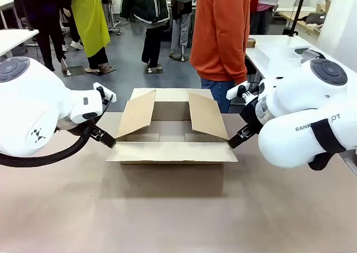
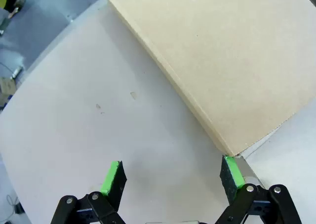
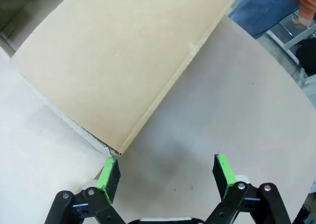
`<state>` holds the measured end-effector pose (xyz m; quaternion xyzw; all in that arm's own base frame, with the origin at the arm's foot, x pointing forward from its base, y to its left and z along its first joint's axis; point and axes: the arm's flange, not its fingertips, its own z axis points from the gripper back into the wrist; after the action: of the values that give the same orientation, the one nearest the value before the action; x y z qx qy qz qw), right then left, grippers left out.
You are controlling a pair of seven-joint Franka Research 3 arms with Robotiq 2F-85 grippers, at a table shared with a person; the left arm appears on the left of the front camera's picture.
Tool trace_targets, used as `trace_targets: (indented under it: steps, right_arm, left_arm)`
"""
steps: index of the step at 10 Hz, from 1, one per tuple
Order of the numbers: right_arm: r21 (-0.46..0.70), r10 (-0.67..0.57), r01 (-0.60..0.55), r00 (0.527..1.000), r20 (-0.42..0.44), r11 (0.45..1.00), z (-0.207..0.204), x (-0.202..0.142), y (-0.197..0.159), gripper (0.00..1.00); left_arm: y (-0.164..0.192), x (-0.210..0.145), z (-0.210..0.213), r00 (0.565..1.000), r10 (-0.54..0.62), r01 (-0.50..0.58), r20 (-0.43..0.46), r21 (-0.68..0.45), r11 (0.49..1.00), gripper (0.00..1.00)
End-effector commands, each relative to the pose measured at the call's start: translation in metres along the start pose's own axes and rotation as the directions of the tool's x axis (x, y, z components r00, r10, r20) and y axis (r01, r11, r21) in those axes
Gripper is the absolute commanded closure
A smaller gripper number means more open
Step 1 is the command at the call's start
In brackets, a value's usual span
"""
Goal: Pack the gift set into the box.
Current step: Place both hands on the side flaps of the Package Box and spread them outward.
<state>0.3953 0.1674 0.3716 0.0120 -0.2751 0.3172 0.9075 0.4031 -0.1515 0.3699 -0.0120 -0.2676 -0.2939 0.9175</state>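
Note:
The box (image 1: 170, 177) stands open in the middle of the table, its front flap folded out flat and its two side flaps raised. The gift set is out of view. My left gripper (image 1: 106, 137) sits open at the front flap's left corner. In the left wrist view that flap (image 2: 222, 61) ends just beside one green pad of the left gripper (image 2: 173, 177). My right gripper (image 1: 237, 138) is open at the flap's right corner. In the right wrist view the flap (image 3: 123, 61) has its corner by one pad of the right gripper (image 3: 167, 172). Neither holds anything.
A person in an orange sweater (image 1: 221, 35) stands at the far side behind the box. A white table (image 1: 279, 52) is at the back right. The brown tabletop (image 1: 167, 225) stretches in front of the box.

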Motion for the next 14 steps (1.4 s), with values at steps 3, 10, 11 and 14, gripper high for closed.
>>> trace_targets:
  steps: [3,10,11,14]
  right_arm:
    - [0.0,0.0,0.0,1.0,0.0,1.0,0.0,0.0,0.0,0.0]
    - [0.0,0.0,0.0,1.0,0.0,1.0,0.0,0.0,0.0,0.0]
    - [0.0,0.0,0.0,1.0,0.0,1.0,0.0,0.0,0.0,0.0]
    - [0.0,0.0,0.0,1.0,0.0,1.0,0.0,0.0,0.0,0.0]
  left_arm:
    - [0.0,0.0001,0.0001,1.0,0.0,0.0,0.0,0.0,1.0,0.0]
    - [0.0,0.0001,0.0001,1.0,0.0,0.0,0.0,0.0,1.0,0.0]
    - [0.0,0.0001,0.0001,1.0,0.0,0.0,0.0,0.0,1.0,0.0]
    - [0.0,0.0001,0.0001,1.0,0.0,0.0,0.0,0.0,1.0,0.0]
